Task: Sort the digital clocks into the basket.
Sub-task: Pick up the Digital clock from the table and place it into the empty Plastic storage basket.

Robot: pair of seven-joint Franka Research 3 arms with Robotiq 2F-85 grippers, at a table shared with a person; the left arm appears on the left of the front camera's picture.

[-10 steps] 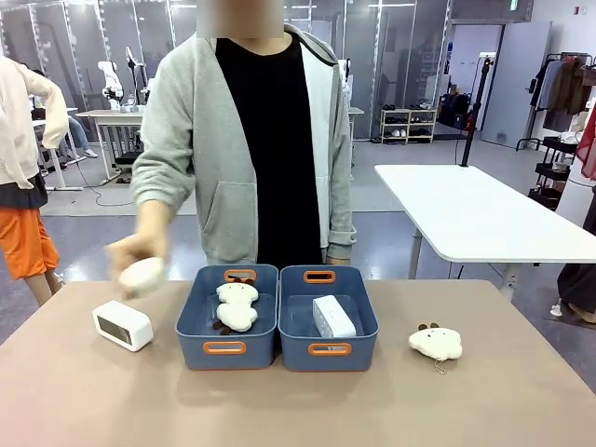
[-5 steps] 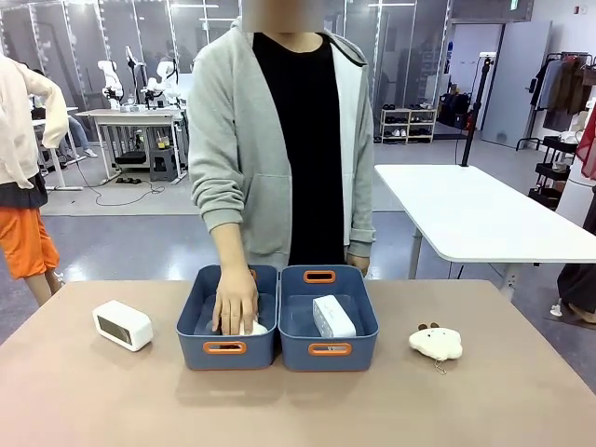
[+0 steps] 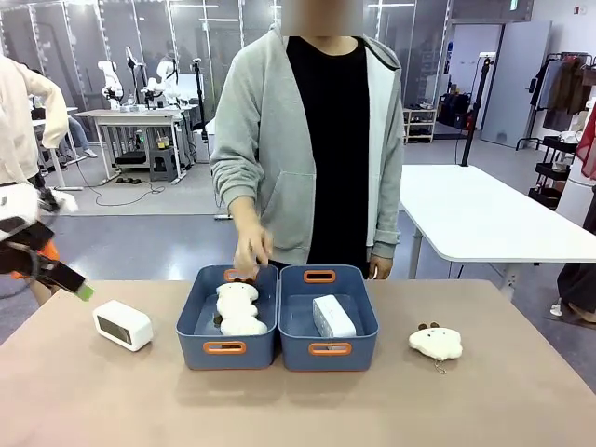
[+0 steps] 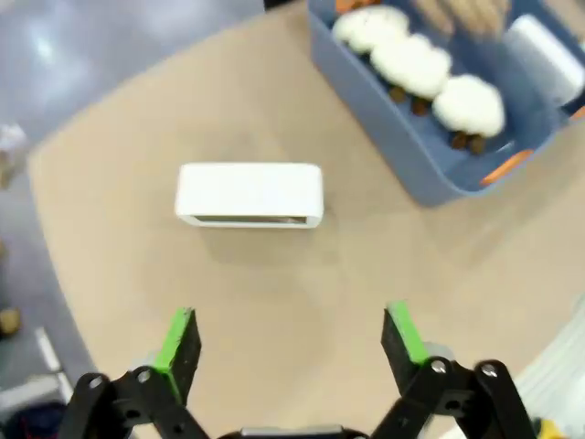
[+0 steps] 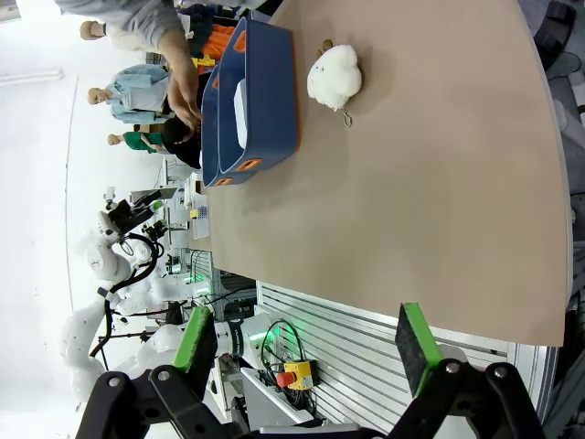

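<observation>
Tan bench point(image 3: 484, 400): blue plastic bin point(image 3: 197, 355), cream plush toys point(image 3: 237, 308) inside; matching bin point(image 3: 361, 353), white plastic clock point(image 3: 332, 317) inside; left claw point(image 4: 291, 335), right claw point(image 5: 306, 341) both apart

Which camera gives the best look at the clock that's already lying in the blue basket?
The front view: the clock lies unblocked and sharp in the right basket. The right wrist view shows it far off, sideways, partly behind the basket wall. The left wrist view catches it blurred at the picture's edge.
</observation>
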